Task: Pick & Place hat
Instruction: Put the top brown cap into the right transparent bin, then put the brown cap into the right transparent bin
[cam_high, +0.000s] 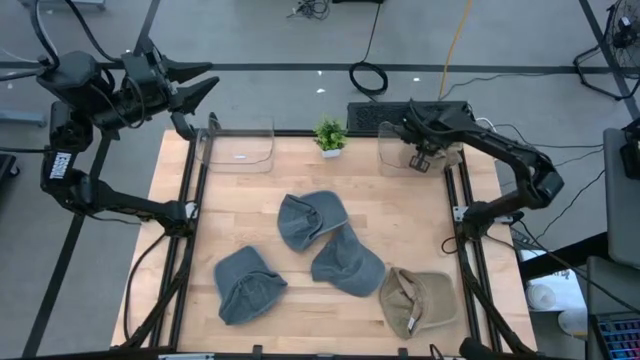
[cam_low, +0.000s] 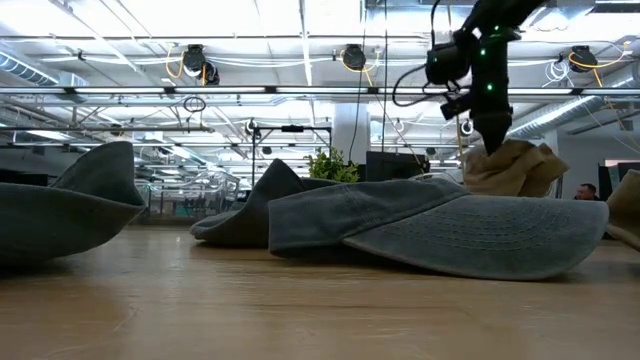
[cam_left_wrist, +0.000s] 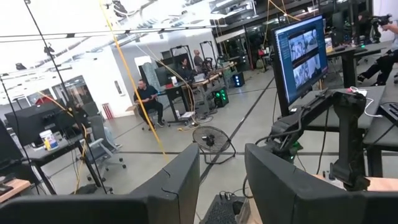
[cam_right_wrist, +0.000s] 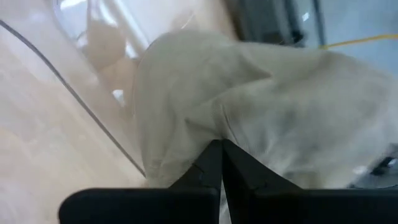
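Note:
A tan hat (cam_right_wrist: 273, 106) hangs from my right gripper (cam_right_wrist: 221, 152), which is shut on it over the clear bin (cam_high: 395, 165) at the table's far right. The low view shows that hat (cam_low: 515, 165) bunched under the arm. Three blue-grey hats (cam_high: 310, 218) (cam_high: 347, 262) (cam_high: 248, 283) and a second tan hat (cam_high: 417, 300) lie on the wooden table's middle and near part. My left gripper (cam_high: 200, 85) is raised beyond the table's far left corner, open with nothing between its fingers (cam_left_wrist: 174, 180). My right gripper pinches a bunched fold of the tan hat's cloth (cam_right_wrist: 211, 134) between its two fingers. The fingers slant down from above. The hat hangs crumpled below them over the clear bin. Whether its lower part touches the bin, I cannot tell.
A second clear bin (cam_high: 240, 148) stands at the far left, and a small potted plant (cam_high: 330, 135) sits between the two bins. Black rails (cam_high: 190, 230) run along the table's left and right sides. Bare wood lies along the far part between the bins and the hats.

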